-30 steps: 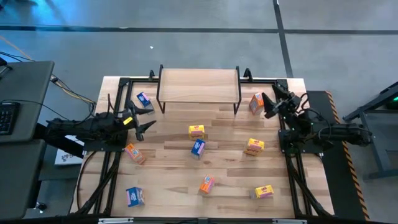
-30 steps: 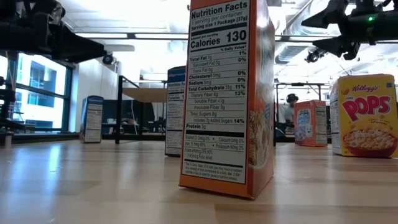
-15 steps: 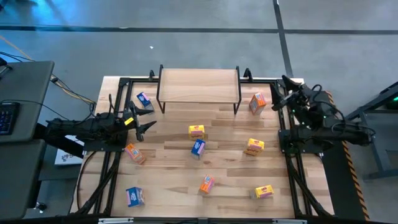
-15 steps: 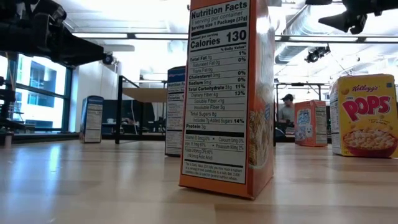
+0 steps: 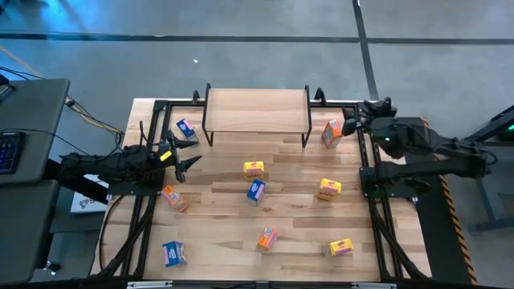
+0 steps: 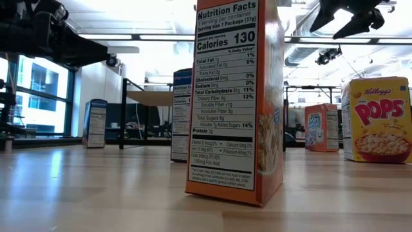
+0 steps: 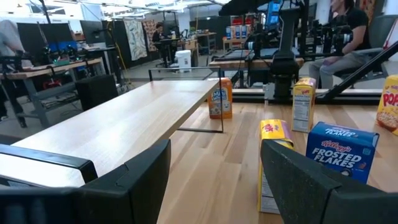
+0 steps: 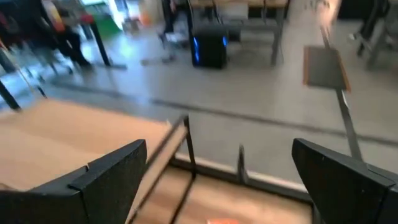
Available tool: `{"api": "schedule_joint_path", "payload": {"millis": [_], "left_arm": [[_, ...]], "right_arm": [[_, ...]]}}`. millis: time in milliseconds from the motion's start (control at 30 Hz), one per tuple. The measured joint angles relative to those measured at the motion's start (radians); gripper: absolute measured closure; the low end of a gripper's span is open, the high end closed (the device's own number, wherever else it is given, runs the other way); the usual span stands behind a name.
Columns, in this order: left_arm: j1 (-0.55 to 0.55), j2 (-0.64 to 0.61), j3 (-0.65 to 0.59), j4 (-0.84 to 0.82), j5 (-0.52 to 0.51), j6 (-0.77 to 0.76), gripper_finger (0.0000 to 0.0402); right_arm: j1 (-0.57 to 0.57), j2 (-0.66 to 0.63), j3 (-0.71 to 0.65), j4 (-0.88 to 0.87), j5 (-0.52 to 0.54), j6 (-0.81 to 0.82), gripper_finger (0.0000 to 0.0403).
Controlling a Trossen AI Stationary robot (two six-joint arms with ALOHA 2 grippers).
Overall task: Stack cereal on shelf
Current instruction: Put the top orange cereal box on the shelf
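Keyboard (image 5: 8, 151) on dark desk (image 5: 32, 172); seated person (image 7: 345, 31) behind table (image 5: 297, 241).

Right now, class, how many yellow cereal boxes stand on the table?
3: the centre yellow box before the shelf, the right yellow box toward the right arm's base, the front yellow box near the front-right corner. None seems hidden.

The table (image 5: 225, 221) is pale wood planks with a smooth, faintly glossy finish that mirrors light in the low view. The shelf (image 5: 257, 108) has a matt light-wood top on thin black metal legs. The cereal (image 6: 235, 103) boxes are printed cardboard, slightly glossy. Ahead of the left gripper (image 7: 214, 180), between its spread matt black plastic fingers (image 7: 134, 180), stand more such boxes. The floor (image 5: 241, 48) is smooth grey concrete.
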Motion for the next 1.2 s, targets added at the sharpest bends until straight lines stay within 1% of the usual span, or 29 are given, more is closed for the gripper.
{"api": "schedule_joint_path", "payload": {"millis": [100, 200, 333, 433, 667, 900, 1200], "left_arm": [[0.000, 0.000, 0.000, 0.000, -0.021, 0.000, 0.0161], [0.000, 0.000, 0.000, 0.000, -0.038, 0.000, 0.0161], [0.000, 0.000, 0.000, 0.000, -0.039, 0.000, 0.0161], [0.000, 0.000, 0.000, -0.001, -0.039, 0.001, 0.0161], [0.000, 0.000, 0.000, -0.002, -0.039, 0.001, 0.0161], [0.000, 0.000, 0.000, -0.002, -0.039, 0.001, 0.0161], [0.000, 0.000, 0.000, -0.002, -0.039, 0.000, 0.0161]], "right_arm": [[-0.036, 0.082, 0.058, -0.140, -0.073, 0.111, 0.0009], [-0.088, 0.155, 0.087, -0.238, -0.148, 0.178, 0.0009], [-0.159, 0.232, 0.089, -0.297, -0.247, 0.174, 0.0009], [-0.202, 0.283, 0.089, -0.324, -0.301, 0.165, 0.0009], [-0.271, 0.380, 0.089, -0.330, -0.433, 0.145, 0.0009], [-0.337, 0.452, 0.089, -0.331, -0.533, 0.118, 0.0009], [-0.397, 0.532, 0.089, -0.330, -0.547, 0.097, 0.0009]]}}
